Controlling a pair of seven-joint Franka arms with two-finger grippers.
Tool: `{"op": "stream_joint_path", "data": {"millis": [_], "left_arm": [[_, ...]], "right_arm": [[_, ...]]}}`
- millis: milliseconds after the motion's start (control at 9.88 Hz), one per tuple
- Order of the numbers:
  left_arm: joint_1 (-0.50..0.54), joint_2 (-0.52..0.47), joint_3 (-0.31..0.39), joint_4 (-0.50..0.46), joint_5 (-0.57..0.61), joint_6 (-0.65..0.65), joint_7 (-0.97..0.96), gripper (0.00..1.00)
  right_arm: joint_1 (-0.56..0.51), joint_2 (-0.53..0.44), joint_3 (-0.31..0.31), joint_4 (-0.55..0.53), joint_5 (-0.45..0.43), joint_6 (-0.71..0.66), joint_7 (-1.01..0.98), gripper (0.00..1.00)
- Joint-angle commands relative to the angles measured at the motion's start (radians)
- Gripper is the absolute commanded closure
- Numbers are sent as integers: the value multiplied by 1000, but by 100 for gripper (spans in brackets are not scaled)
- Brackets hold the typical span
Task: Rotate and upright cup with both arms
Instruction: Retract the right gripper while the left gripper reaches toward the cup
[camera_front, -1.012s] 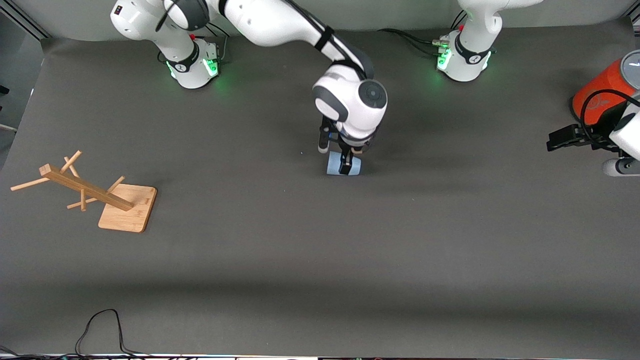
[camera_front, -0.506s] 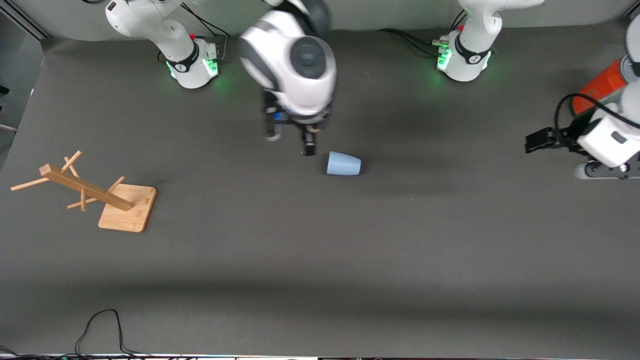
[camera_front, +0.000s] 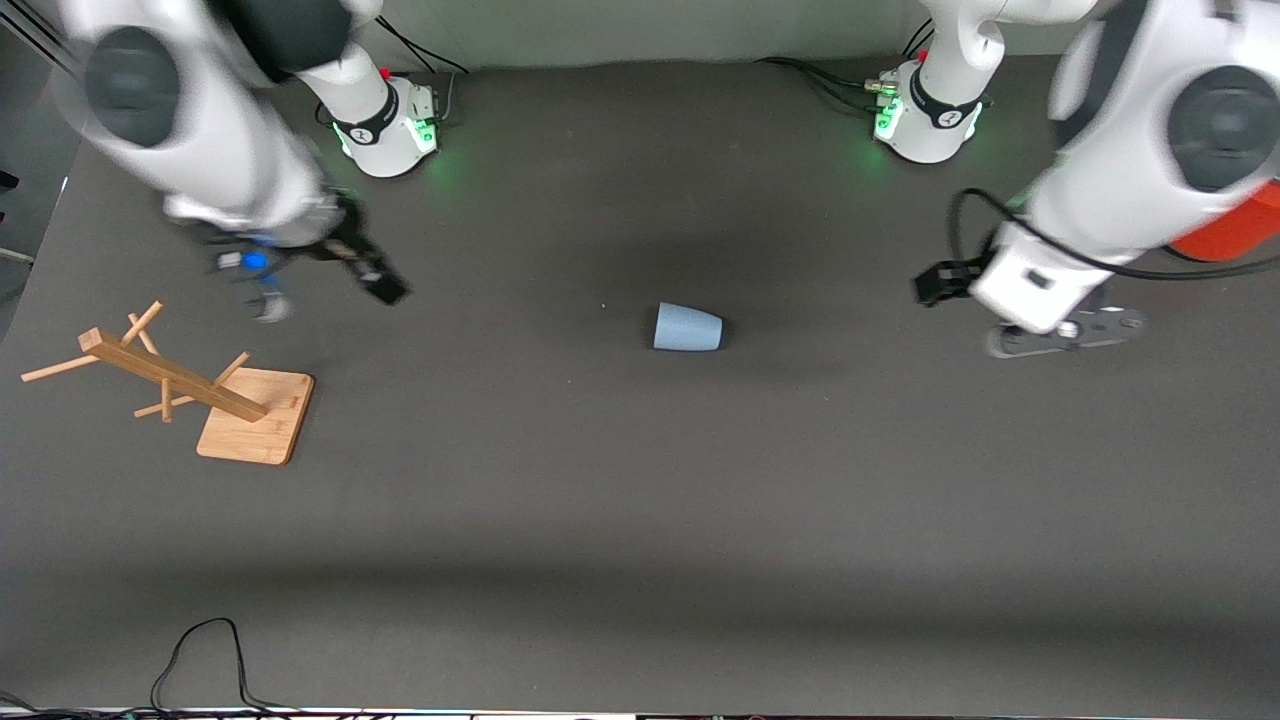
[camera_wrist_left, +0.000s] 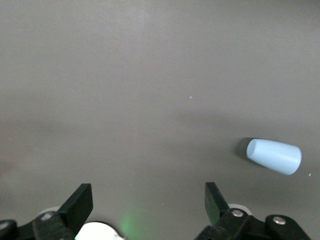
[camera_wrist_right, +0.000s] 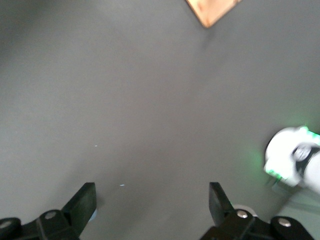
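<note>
The right gripper (camera_front: 320, 285) has left the cup (camera_front: 688, 327) and withdrawn toward its own end, jaws wide, empty. The left gripper (camera_front: 1000, 310) (also wide, empty) has moved toward the cup, which lies on its side, not yet upright.

This was a robotics lab bench rather than a home or a shop. Two white jointed robot arms were bolted at green-lit bases (camera_front: 390, 125) along one edge of a worktop (camera_front: 640, 520) covered in plain dark grey matting, with black cables (camera_front: 200, 660) trailing across it. The few props were test objects: a small pale-blue handleless cup (camera_front: 688, 328) lying on its side and a bamboo peg rack on a square base (camera_front: 255, 415).
</note>
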Motion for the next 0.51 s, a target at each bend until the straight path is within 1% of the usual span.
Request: {"op": "stream_joint_path", "data": {"millis": [0,202,304,405], "left_arm": [[-161,40,15,2,80,6,-197,0],[-291,98,16,3,111,12,-306,0],[-376,143,16,8,147,28,-378,0],[-446,190,16,8,177,54,-449,0]], "right_arm": [[-132,-51,17,-37,-48,-2,-409,0],[-214,-63,8,-37,-63,10,-688,0],[-220,-65,-16,-35,-65,16,-793,0],[-216,-65,-59,-37,-63,39,-876,0]]}}
